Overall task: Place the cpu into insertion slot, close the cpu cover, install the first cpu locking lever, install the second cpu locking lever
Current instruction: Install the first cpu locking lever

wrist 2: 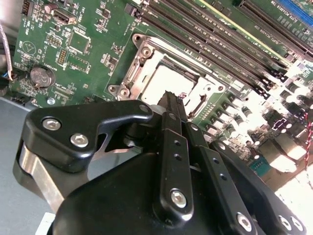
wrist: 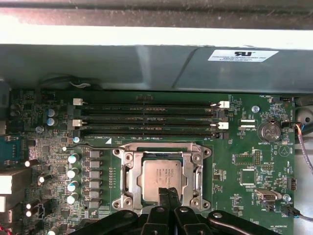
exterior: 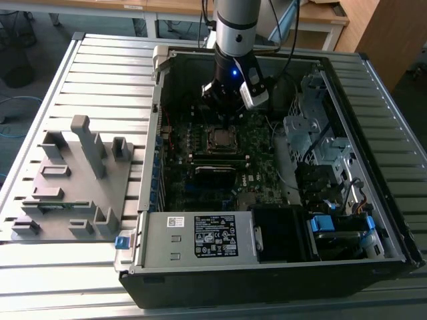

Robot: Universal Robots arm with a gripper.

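Gripper (wrist: pixel 169 192), jaws pressed together on nothing, hangs from the upright arm (exterior: pixel 237 27) just above the chip (wrist: pixel 164 176) seated in its socket (wrist: pixel 120 153).

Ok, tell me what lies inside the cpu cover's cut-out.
The cpu sits in the cut-out of the cpu cover, metal top showing. Whatever lies beneath it is covered; the gripper hides one edge.

White sticker (wrist: pixel 243 55) on case wall (wrist: pixel 122 63), black label (exterior: pixel 215 236) on power supply (exterior: pixel 167 241), print unreadable
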